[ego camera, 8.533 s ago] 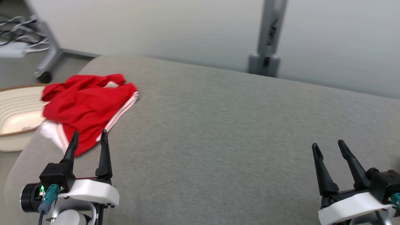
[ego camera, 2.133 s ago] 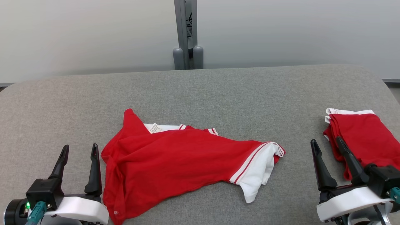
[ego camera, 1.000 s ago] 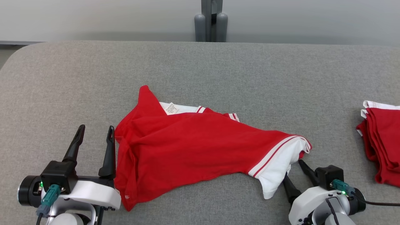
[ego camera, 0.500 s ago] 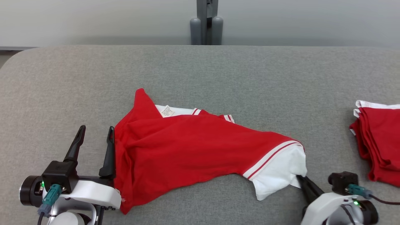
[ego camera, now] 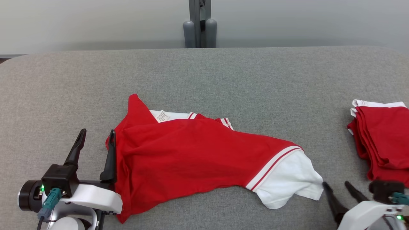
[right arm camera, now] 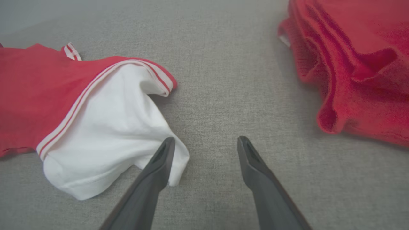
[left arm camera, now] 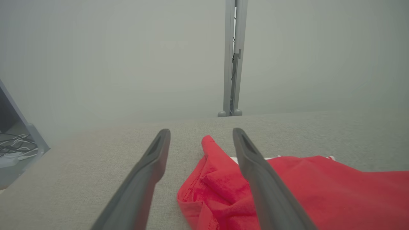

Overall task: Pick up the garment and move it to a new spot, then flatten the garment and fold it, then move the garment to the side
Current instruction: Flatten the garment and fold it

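Note:
The garment (ego camera: 191, 153), a red shirt with a white, red-striped sleeve (ego camera: 287, 182), lies rumpled across the middle of the grey table (ego camera: 223, 80). My left gripper (ego camera: 97, 132) stands open at the garment's left edge, its right finger against the red cloth. In the left wrist view a red fold of the garment (left arm camera: 217, 188) lies between and beside the fingers of the left gripper (left arm camera: 201, 131). My right gripper (ego camera: 335, 183) is open just right of the sleeve. In the right wrist view the right gripper (right arm camera: 206, 139) holds nothing, and its left finger overlaps the tip of the sleeve (right arm camera: 111, 127).
A stack of folded red garments (ego camera: 380, 137) lies at the table's right side, close to my right gripper, and shows again as a red stack (right arm camera: 361, 64) in the right wrist view. A grey post (ego camera: 199, 24) stands behind the table's far edge against a pale wall.
My right gripper shut on the white sleeve, drew it out to the right and toward me, then let go and drew back open. The left gripper moved too. The camera shifted slightly.

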You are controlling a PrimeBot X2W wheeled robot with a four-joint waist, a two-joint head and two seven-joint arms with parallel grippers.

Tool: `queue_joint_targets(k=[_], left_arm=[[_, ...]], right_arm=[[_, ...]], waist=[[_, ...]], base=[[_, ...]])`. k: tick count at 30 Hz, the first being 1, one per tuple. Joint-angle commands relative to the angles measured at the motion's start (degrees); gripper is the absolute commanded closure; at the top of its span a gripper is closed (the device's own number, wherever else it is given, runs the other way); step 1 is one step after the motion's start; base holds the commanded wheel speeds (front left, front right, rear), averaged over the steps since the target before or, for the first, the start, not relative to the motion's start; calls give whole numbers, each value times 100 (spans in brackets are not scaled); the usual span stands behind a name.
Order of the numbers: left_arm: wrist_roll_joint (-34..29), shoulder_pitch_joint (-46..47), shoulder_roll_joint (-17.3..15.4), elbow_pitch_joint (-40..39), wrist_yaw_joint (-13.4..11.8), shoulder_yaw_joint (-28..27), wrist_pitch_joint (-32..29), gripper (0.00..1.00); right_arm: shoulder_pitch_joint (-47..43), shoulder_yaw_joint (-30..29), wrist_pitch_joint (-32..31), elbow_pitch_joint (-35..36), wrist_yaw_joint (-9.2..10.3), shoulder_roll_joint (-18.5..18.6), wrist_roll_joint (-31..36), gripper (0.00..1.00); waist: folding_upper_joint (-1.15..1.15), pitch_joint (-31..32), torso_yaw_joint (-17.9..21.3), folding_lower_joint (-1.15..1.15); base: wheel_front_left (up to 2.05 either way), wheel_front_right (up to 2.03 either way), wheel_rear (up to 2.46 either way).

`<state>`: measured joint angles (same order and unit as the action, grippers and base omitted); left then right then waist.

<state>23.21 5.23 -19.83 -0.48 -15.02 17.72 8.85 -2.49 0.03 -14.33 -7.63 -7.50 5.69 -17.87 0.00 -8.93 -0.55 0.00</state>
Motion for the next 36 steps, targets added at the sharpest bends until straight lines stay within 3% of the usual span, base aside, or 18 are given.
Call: queue_joint_targets(k=[1, 9, 15, 21, 27, 36], left_arm=[[2, 8, -63, 0, -50, -40, -8, 0], [31, -99, -123, -80, -134, -115, -12, 0], [11, -105, -149, -166, -243, -175, 8, 0], [44, -308, -107, -207, -378, -188, 60, 0], [-74, -563, -65, -238, -533, -83, 43, 0], [-72, -640, -188, -196, -457, -19, 2, 0]], right_arm=[[-84, -218, -68, 197, -1, 13, 37, 0], [104, -968, 487, 1402, -1, -39, 378, 0], [462, -812, 1196, 2043, -1, -108, 753, 0], [417, -386, 1509, 1889, -1, -175, 966, 0], [126, -387, 1574, 1655, 0, -230, 1013, 0], [-157, -561, 1450, 1563, 0, -261, 971, 0]], waist=[[0, 15, 11, 0], [0, 56, 65, 0], [0, 135, 46, 0], [0, 393, -55, 0], [0, 601, -157, 0], [0, 784, -212, 0]], base=[[0, 0, 0], [0, 0, 0], [0, 0, 0], [0, 0, 0], [0, 0, 0], [0, 0, 0]])
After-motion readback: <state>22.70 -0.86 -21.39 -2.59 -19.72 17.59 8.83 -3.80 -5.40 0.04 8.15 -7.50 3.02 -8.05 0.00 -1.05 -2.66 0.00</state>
